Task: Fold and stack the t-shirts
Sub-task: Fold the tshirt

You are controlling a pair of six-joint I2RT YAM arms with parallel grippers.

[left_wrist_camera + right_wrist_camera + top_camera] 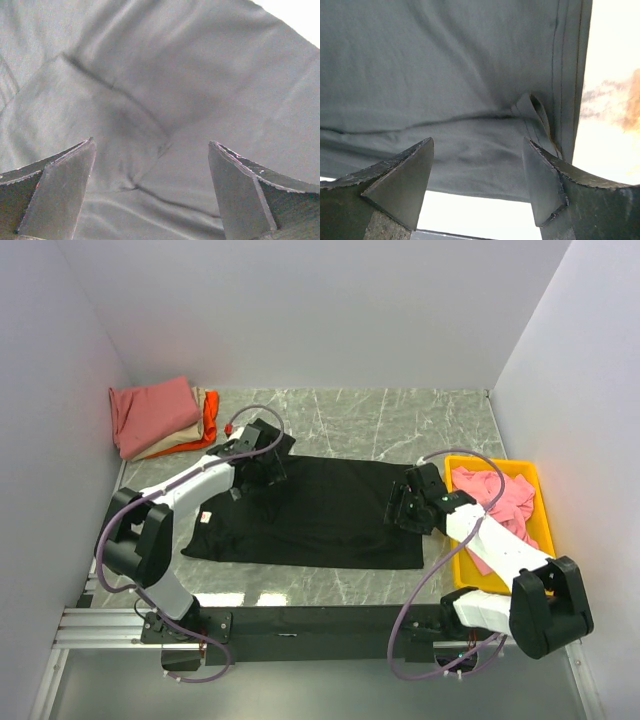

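Bench [400, 420]: grey marbled top, carrying all items.

Black t-shirt [320, 525]: lies flat at the middle of the bench in a broad rectangle. Its long axis runs left to right across the bench, square to the reach of both arms. The stitched hem edge [567, 75] is at the right end. A small pale tag [205, 517] shows at the left end.

Yellow bin [541, 502]: on the right side of the bench, just beside the shirt's right end, holding a crumpled pink t-shirt [495, 495].

Folded stack, far-left corner, well apart from the black shirt: dusty-red t-shirt [152, 412] on top, beige t-shirt [185, 440] under it, orange t-shirt [209, 418] at the bottom.

Left claw [262, 468] [151, 141]: over the shirt's far-left corner, jaws spread wide, nothing between them. Creased black cloth lies directly below.

Right claw [405, 508] [478, 140]: over the right hem, jaws apart and empty. A small pucker [537, 112] of the hem stands up just ahead of its right finger.

Assessment: each claw sits above its own end of the long axis, so neither needs to cross over. The cloth lies straight down from both. The next fold is likely to depend on pinching both ends together. The right claw appears better placed, with the raised pucker offering an edge. The cloth under the left claw lies creased.
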